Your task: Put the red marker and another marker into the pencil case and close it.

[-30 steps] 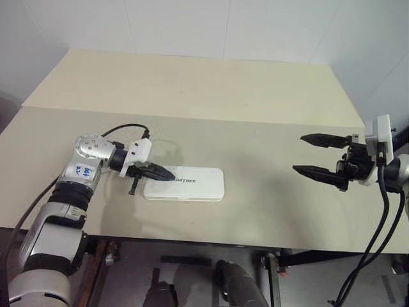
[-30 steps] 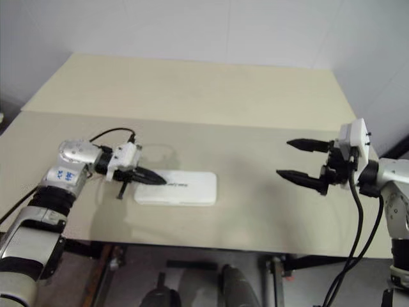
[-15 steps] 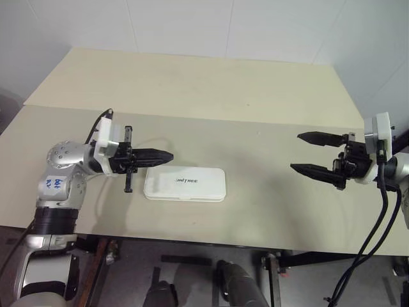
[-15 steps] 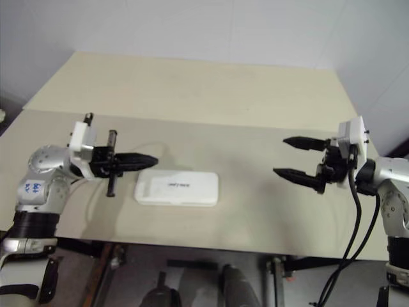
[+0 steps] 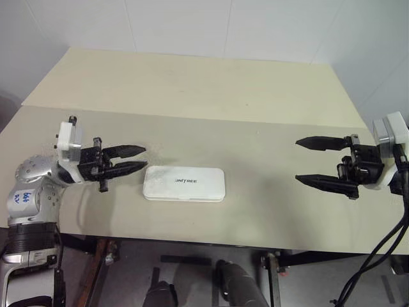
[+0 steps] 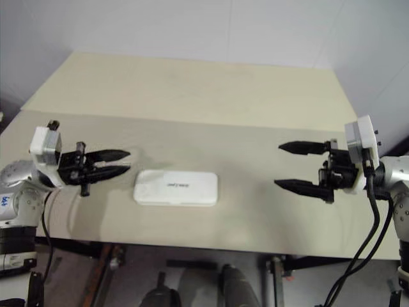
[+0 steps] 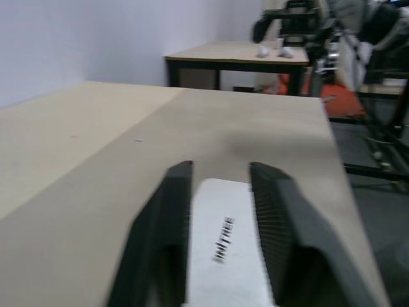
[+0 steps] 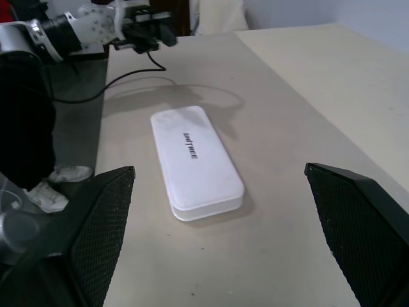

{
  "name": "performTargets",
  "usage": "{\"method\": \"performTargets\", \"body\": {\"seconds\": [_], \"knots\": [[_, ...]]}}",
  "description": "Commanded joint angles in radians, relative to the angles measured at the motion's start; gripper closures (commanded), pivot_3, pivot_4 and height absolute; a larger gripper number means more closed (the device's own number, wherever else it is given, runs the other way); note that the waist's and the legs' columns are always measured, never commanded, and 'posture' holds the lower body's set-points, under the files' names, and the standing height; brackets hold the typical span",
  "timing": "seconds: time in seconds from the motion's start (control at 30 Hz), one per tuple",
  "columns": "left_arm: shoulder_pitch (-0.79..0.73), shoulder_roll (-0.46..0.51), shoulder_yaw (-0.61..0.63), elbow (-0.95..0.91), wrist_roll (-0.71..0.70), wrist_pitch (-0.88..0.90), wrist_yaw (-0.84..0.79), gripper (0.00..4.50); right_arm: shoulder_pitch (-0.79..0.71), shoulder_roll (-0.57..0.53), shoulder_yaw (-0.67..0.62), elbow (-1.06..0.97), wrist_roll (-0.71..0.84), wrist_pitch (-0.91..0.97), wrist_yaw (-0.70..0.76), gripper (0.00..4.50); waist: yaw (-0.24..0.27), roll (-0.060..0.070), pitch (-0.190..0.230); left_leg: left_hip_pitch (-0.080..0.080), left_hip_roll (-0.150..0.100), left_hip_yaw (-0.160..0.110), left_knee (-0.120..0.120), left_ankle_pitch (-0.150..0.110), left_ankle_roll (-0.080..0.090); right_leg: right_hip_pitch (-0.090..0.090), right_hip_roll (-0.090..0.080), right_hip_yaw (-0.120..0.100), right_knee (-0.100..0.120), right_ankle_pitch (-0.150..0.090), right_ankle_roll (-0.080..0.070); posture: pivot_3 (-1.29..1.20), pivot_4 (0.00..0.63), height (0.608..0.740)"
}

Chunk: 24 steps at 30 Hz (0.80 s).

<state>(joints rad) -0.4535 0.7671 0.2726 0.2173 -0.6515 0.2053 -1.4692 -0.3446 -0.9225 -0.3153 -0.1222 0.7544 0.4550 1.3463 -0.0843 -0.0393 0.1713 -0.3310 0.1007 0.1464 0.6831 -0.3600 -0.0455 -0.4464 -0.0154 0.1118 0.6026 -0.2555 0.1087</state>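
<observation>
- left arm (image 5: 32, 192): silver-grey metal shell, round joint with small screws, blue handwritten marks on it, black ribbed band lower down
- left gripper (image 5: 133, 158): two black tapered fingers, ridged inner pads, white block mount at 9 o'clock of them
- right gripper (image 5: 316, 161): two long black pointed fingers, black bracket behind
- white box mount (image 5: 391, 133) on right wrist
- black cables (image 5: 377, 249) hang at 6 o'clock from right wrist
</observation>
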Motion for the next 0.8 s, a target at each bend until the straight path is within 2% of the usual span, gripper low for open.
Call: {"method": "performTargets", "body": {"seconds": [0.03, 0.17, 0.2, 0.43, 0.57, 0.67, 0.8], "knots": [[0.011, 0.074, 0.070, 0.053, -0.042, -0.006, -0.116, 1.52, -0.019, -0.001, -0.017, 0.011, -0.014, -0.031, -0.010, 0.00, -0.002, 0.000, 0.000, 0.000, 0.000, 0.000, 0.000, 0.000, 0.000, 0.000, 0.000, 0.000, 0.000, 0.000, 0.000, 0.00, 0.150, 0.740], [0.025, 0.143, 0.060, 0.121, -0.075, -0.052, -0.145, 0.17, -0.028, 0.002, -0.005, 0.042, -0.035, -0.049, -0.009, 0.00, 0.000, 0.000, 0.000, 0.000, 0.000, 0.000, -0.001, 0.000, 0.000, 0.000, 0.000, 0.000, 0.000, 0.000, 0.000, 0.00, 0.150, 0.740], [0.033, 0.157, 0.053, 0.129, -0.085, -0.066, -0.145, 0.06, -0.034, 0.002, -0.001, 0.055, -0.044, -0.056, -0.006, 0.00, 0.000, 0.000, 0.000, 0.000, 0.000, 0.000, -0.001, 0.000, 0.000, 0.000, 0.000, 0.000, 0.000, 0.000, 0.000, 0.00, 0.150, 0.740], [0.102, 0.235, 0.010, 0.145, -0.149, -0.126, -0.145, 0.06, -0.092, 0.009, 0.038, 0.130, -0.094, -0.099, 0.005, 0.00, 0.000, 0.001, 0.000, -0.001, 0.000, 0.001, -0.001, -0.001, 0.000, -0.002, 0.000, 0.000, 0.000, -0.002, -0.003, 0.00, 0.150, 0.740], [0.130, 0.286, 0.020, 0.177, -0.190, -0.177, -0.145, 0.06, -0.100, 0.020, 0.047, 0.138, -0.107, -0.109, 0.004, 0.00, 0.000, 0.001, 0.000, -0.003, 0.001, 0.002, -0.001, -0.001, 0.000, -0.005, 0.000, 0.000, 0.001, -0.002, -0.003, 0.00, 0.150, 0.740], [0.198, 0.362, -0.015, 0.177, -0.241, -0.216, -0.145, 0.06, -0.101, 0.038, 0.056, 0.130, -0.114, -0.114, -0.009, 0.00, -0.003, 0.001, 0.001, -0.003, 0.001, 0.003, -0.002, -0.001, 0.000, -0.007, 0.000, 0.000, 0.002, -0.002, -0.003, 0.00, 0.150, 0.740], [0.215, 0.403, -0.038, 0.180, -0.287, -0.245, -0.145, 0.06, -0.116, 0.068, 0.064, 0.115, -0.110, -0.123, -0.028, 0.00, -0.002, 0.001, 0.001, -0.004, 0.001, 0.006, -0.002, -0.001, -0.001, -0.010, -0.001, 0.000, 0.004, -0.003, -0.005, 0.00, 0.150, 0.740]]}}
